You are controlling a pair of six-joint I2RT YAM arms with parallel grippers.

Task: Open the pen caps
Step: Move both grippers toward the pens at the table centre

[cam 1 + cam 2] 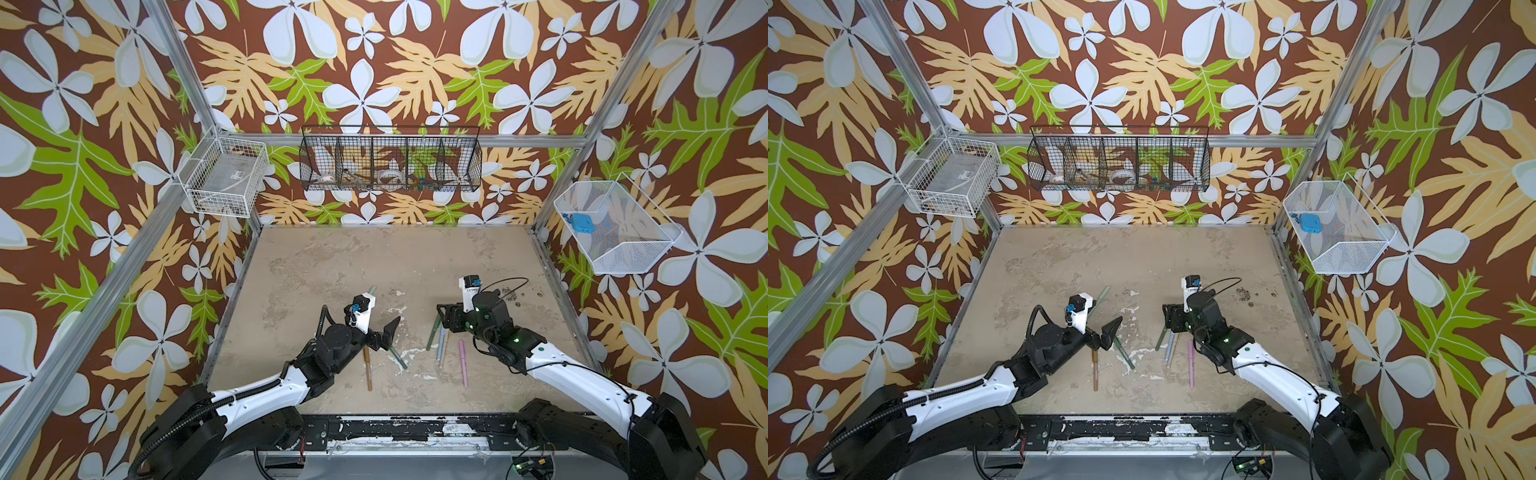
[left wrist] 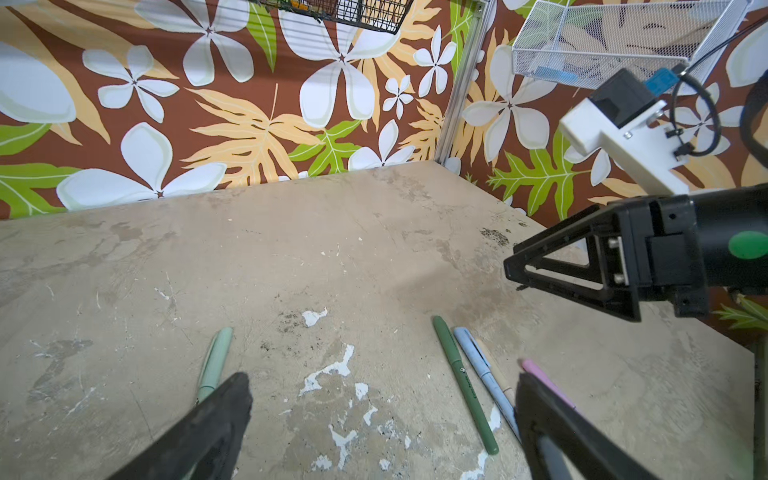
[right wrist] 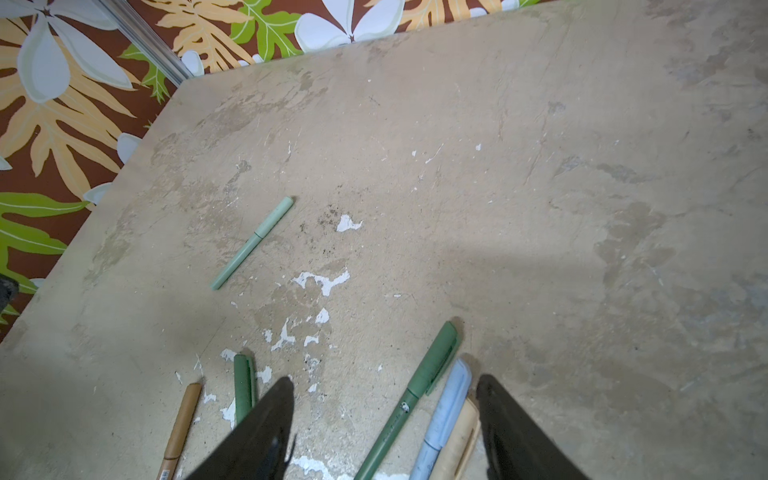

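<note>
Left jaws: spread to full width, empty, hanging above the surface [image 1: 332,257] just beside the brown pen [image 1: 368,370] and one dark green pen [image 1: 400,360].

Right jaws: partly spread, gripping nothing, poised over a tight bundle of a second dark green pen [image 3: 409,395], the light blue pen [image 3: 436,428] and the beige pen [image 3: 457,436], which lie side by side and touch. The pink pen [image 1: 462,362] is just beside them. The sage green pen [image 3: 251,243] is well apart, toward the far left.

Pen caps: none off that I can see. The dark green cap [image 3: 436,353] and light blue cap [image 3: 455,386] sit at the pens' far ends, pointing away from my base.

Key relation: the bundle lies directly under my right jaws, long axes running through the gap and crossing the closing line. My right arm is clearly the nearer one.

Judgement: touching neighbours risk a double pick.
</note>
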